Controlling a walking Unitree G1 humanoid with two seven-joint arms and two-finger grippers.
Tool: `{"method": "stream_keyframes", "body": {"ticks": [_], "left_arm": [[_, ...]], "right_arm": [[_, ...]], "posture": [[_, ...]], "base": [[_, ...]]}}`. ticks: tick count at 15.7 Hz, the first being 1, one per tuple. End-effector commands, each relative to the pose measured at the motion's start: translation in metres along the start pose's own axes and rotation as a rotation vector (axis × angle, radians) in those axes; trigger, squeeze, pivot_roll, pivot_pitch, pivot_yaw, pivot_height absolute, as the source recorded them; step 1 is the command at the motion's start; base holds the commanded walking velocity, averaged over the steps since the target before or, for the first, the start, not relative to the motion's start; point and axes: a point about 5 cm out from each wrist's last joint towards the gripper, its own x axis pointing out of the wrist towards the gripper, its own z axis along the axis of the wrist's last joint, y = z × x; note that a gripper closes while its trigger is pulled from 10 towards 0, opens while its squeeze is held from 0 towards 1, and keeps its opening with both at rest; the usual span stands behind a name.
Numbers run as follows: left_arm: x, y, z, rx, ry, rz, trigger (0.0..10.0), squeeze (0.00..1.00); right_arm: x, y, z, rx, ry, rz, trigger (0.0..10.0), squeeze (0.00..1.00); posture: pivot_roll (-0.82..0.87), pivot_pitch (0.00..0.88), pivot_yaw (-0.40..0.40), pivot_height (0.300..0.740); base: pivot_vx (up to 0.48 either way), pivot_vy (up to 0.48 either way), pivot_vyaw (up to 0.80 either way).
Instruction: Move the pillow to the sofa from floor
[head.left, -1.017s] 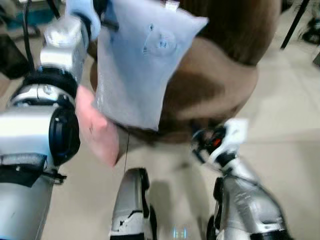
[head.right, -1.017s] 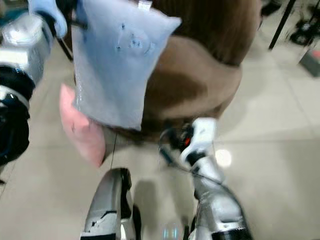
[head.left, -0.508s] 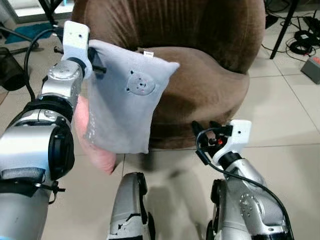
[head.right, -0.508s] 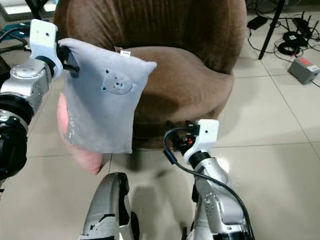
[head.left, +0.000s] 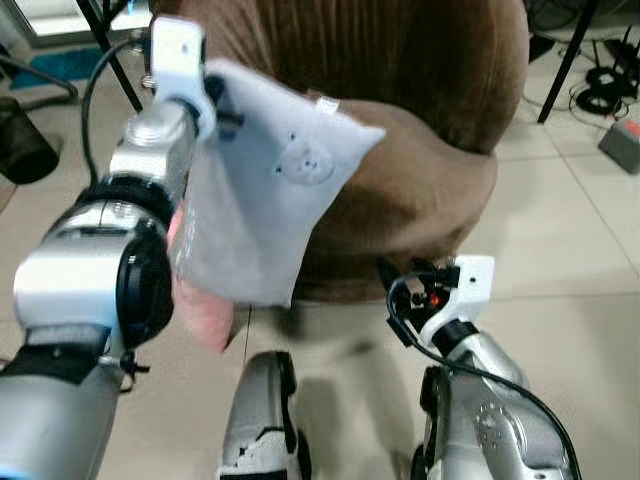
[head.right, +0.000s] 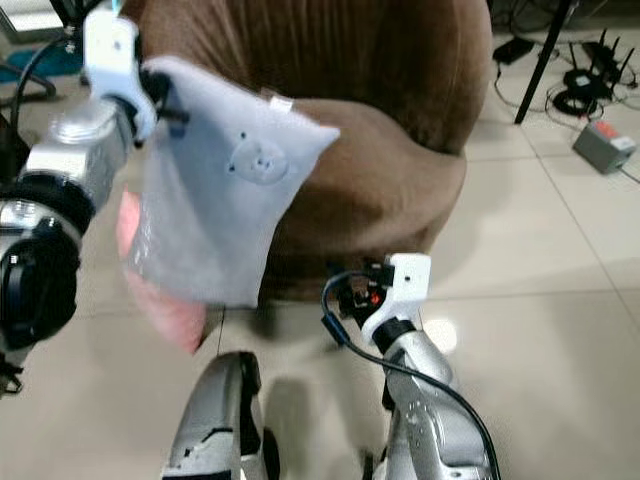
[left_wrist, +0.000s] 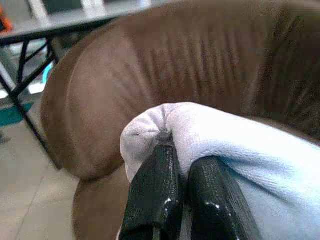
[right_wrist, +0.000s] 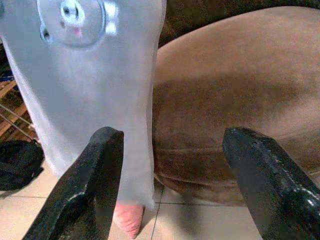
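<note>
Grey pillow (head.left: 262, 205) bears a bear-face patch (head.right: 255, 158), no writing.

Bare sofa seat (head.right: 380, 170) open ahead, hanging pillow (head.right: 215, 190) blocking left side

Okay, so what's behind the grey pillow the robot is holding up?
Behind the grey pillow, pinched at a corner by the left gripper, are the brown sofa and a pink cushion poking out below. The pillow covers the sofa's left side and most of that cushion.
</note>
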Motion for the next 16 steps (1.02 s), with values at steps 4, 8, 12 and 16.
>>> {"method": "stream_keyframes", "body": {"ticks": [4, 8, 12, 16], "left_arm": [[0.003, 0.002, 0.043, 0.035, -0.128, 0.004, 0.0, 0.0], [0.001, 0.008, 0.034, 0.063, -0.1, 0.033, 0.0, 0.0], [0.0, 0.016, 0.04, 0.093, -0.106, 0.063, 0.0, 0.0], [0.0, 0.015, 0.028, 0.115, -0.061, 0.067, 0.0, 0.0]], "right_arm": [[0.001, 0.005, -0.005, 0.019, 0.001, 0.019, 10.0, 0.0], [0.001, 0.007, -0.009, 0.025, 0.012, 0.022, 10.0, 0.0], [0.002, 0.011, -0.013, 0.027, 0.019, 0.031, 10.0, 0.0], [0.003, 0.005, -0.015, -0.028, 0.025, -0.029, 10.0, 0.0]], "posture": [[-0.05, 0.049, 0.129, 0.667], [-0.06, 0.049, 0.127, 0.707], [-0.05, 0.045, 0.13, 0.74], [-0.06, 0.036, 0.136, 0.74]], "base": [[0.0, 0.0, 0.0], [0.0, 0.0, 0.0], [0.0, 0.0, 0.0], [0.0, 0.0, 0.0]]}}
